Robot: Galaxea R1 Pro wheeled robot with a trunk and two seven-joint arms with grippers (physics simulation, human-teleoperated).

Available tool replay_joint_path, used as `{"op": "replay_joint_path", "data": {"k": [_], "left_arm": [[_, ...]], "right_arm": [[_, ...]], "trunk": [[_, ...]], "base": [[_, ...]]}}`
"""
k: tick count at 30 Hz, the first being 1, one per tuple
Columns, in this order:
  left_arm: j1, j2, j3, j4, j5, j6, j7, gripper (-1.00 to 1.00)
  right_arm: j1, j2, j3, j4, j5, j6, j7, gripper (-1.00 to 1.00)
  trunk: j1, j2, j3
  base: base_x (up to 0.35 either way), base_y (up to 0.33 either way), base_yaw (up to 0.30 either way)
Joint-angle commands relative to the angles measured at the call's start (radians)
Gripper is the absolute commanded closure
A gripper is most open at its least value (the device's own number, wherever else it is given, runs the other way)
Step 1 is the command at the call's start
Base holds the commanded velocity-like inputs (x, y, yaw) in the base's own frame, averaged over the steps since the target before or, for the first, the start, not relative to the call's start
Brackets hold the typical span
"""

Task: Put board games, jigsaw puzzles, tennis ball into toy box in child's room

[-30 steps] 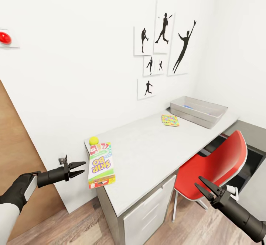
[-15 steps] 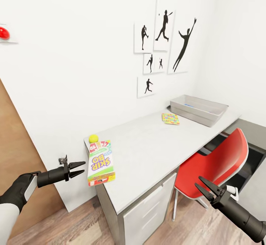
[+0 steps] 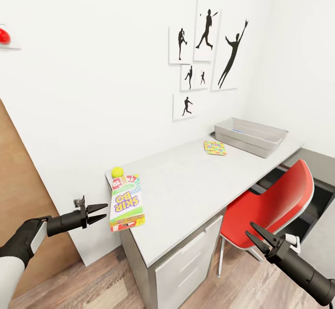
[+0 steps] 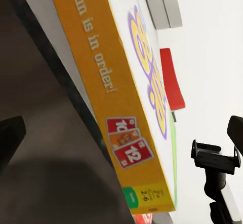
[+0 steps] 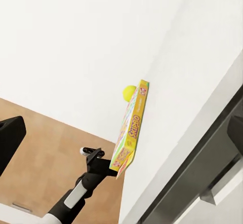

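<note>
White walls close in a narrow room with a wood-plank floor, and black silhouette sports pictures (image 3: 204,62) hang above a long pale table (image 3: 195,192) with a white cabinet front. A red chair (image 3: 272,206) stands pushed up to the table's near side.

At the table's left end lies the green, yellow and red Skip-Bo box (image 3: 125,202), its near corner hanging over the edge. The tennis ball (image 3: 117,172) sits just behind it at the far corner, touching or almost touching the box. Further along, one jigsaw puzzle (image 3: 215,148) lies flat just beside the toy box (image 3: 249,137), which stands at the table's far right end near the wall; something blue shows inside the bin, too small to name.

The left gripper (image 3: 98,213) hangs off the table's left end, level with the game box and just short of it, fingers spread a moderate way and holding nothing. In the left wrist view the orange side of the box (image 4: 109,89) is close ahead, with no contact visible.

The right gripper (image 3: 256,237) hovers low in front of the chair, fingers apart in a narrow V, empty. From the right wrist view the box (image 5: 130,130) and ball (image 5: 129,91) show edge-on, with the left gripper (image 5: 91,155) beside them.
</note>
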Motion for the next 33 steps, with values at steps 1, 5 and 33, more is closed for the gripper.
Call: {"op": "replay_joint_path", "data": {"k": [1, 5, 33], "left_arm": [[-0.001, 0.000, 0.000, 0.000, 0.002, 0.010, -0.002, -1.00], [-0.001, -0.001, 0.000, 0.000, 0.002, 0.010, -0.002, -1.00], [-0.001, -0.002, 0.000, 0.000, 0.001, 0.005, -0.008, -1.00]], "right_arm": [[-0.001, 0.000, -0.001, 0.000, 0.002, 0.004, 0.004, -1.00], [-0.001, 0.000, -0.001, 0.000, 0.002, 0.004, 0.004, -1.00], [-0.001, 0.001, 0.001, 0.000, 0.003, 0.001, 0.003, -1.00]], "trunk": [[0.000, 0.000, -0.001], [0.011, -0.021, -0.010], [0.015, -0.028, -0.013]], "base": [[0.000, 0.000, 0.000], [0.000, 0.000, 0.000], [0.013, -0.036, 0.000]]}}
